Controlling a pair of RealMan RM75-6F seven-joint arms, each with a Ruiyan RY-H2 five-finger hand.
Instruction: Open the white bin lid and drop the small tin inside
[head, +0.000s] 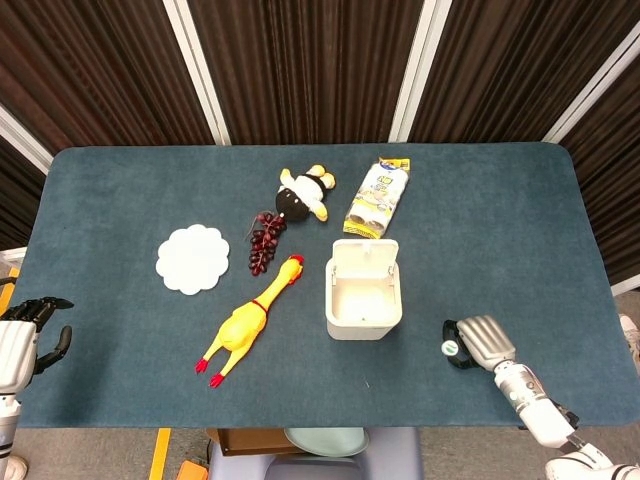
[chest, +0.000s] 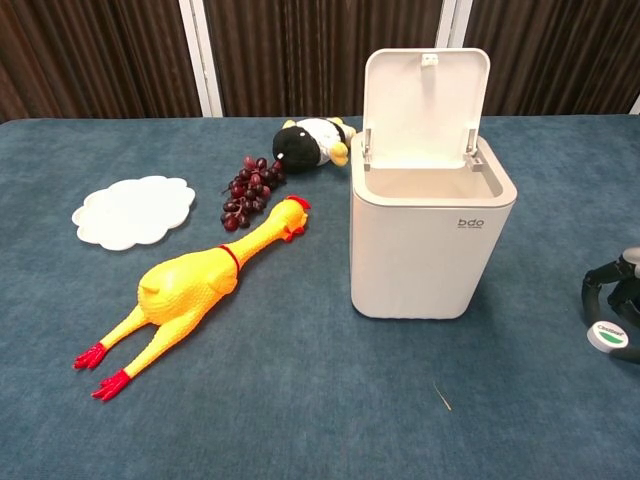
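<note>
The white bin (head: 363, 322) (chest: 432, 250) stands mid-table with its lid (head: 366, 254) (chest: 425, 95) swung up and back, the inside showing empty. The small round tin (head: 451, 348) (chest: 607, 334), white with a green label, lies on the cloth to the bin's right. My right hand (head: 482, 340) (chest: 622, 292) is down at the tin, its dark fingers curved around both sides of it; whether they grip it is not clear. My left hand (head: 25, 335) hangs off the table's left edge, fingers apart and holding nothing.
A yellow rubber chicken (head: 247, 320) (chest: 190, 285) lies left of the bin. Behind it are dark grapes (head: 265, 240) (chest: 247, 188), a plush cow (head: 303, 195) (chest: 312, 140), a white scalloped plate (head: 193, 259) (chest: 133, 210) and a snack packet (head: 379, 197).
</note>
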